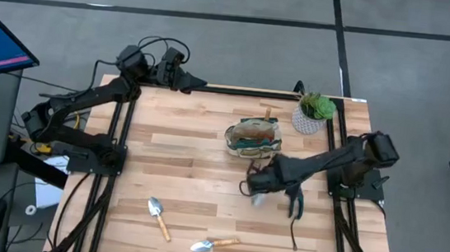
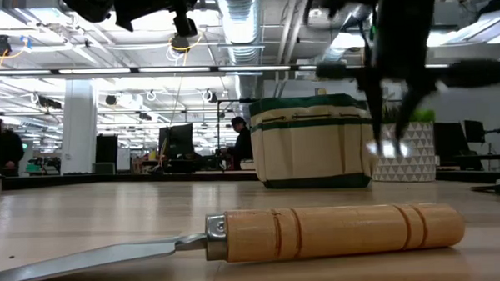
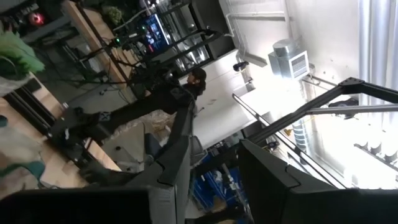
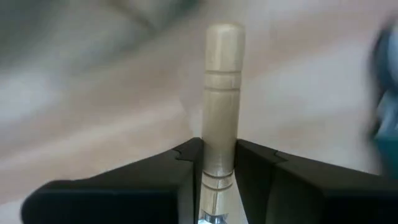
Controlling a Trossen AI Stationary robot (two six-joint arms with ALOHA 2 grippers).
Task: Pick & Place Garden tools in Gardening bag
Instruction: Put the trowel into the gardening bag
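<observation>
Held: one trowel (image 4: 222,93), wooden handle pinched between the fingers of my right gripper (image 4: 219,163), hanging over the table (image 1: 190,147) just beside the bag (image 1: 253,137). Risk, as I judge it: the smooth round handle pivots or slips, or catches the bag's rim. Left gripper (image 1: 192,80): parked at the far edge, fingers part open. Surface: pale wood planks, two more trowels (image 1: 158,216) lying near the front. Room: grey floor, bright ceiling lights.
</observation>
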